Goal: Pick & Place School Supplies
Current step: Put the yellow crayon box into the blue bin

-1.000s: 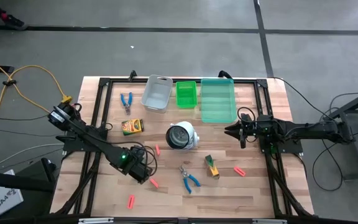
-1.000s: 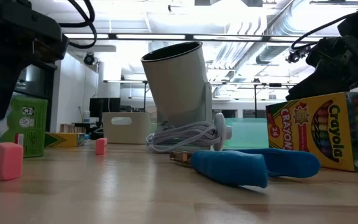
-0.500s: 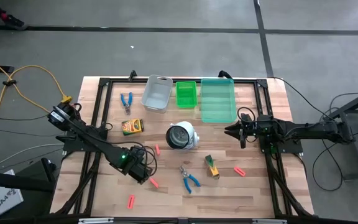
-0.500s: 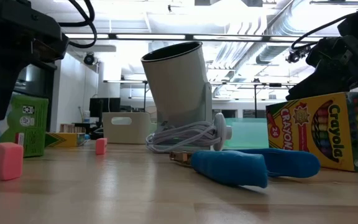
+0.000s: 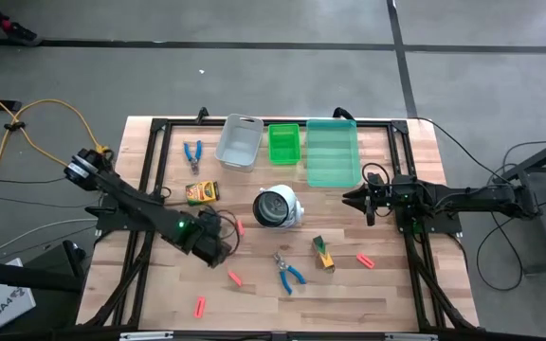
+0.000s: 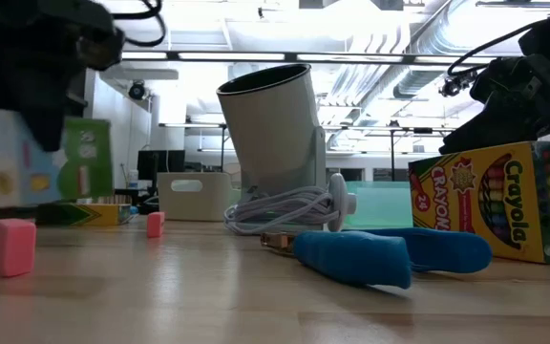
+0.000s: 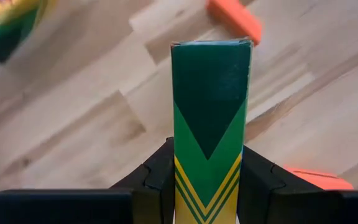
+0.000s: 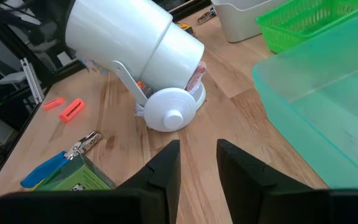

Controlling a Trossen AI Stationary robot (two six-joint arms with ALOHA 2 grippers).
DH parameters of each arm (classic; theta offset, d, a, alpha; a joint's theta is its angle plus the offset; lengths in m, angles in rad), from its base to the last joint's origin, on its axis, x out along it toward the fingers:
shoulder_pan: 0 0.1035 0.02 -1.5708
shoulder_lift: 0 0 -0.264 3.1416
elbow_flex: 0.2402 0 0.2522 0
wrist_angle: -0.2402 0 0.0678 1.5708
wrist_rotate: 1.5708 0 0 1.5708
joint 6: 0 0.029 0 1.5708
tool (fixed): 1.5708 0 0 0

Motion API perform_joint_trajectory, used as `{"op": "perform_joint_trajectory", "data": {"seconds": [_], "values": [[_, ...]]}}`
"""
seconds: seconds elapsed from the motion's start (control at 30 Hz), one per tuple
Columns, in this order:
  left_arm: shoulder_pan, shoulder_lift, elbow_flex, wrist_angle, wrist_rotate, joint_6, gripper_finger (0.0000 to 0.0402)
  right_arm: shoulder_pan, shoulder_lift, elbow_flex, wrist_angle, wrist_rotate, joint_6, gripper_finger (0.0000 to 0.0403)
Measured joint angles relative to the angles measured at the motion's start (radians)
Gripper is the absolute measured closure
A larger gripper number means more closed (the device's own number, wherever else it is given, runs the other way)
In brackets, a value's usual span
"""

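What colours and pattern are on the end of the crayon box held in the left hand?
Dark green with a lighter green downward chevron and yellow V-stripes below, on the crayon box; the left wrist view shows it best.

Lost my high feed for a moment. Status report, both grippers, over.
Left gripper shut on crayon box, above the table's left-centre. Right gripper open, empty, waiting beside teal bin. Nothing blocking.

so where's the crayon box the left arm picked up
It's clamped in the left pincer, the crayon box held above the table's left-centre in the high view, below the other crayon box and left of the round white object.
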Motion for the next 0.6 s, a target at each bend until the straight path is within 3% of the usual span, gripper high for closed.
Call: {"op": "perform_joint_trajectory", "data": {"seconds": [0.3,0.6], "values": [[0.211,-0.121,0.000,-0.045,-0.004,0.337,0.0294,0.000,0.000,0.000,0.000,0.000,0.000,0.0310],[0.503,-0.227,0.001,-0.022,0.006,0.703,0.0294,0.000,0.000,0.000,0.000,0.000,0.000,0.0310]]}}
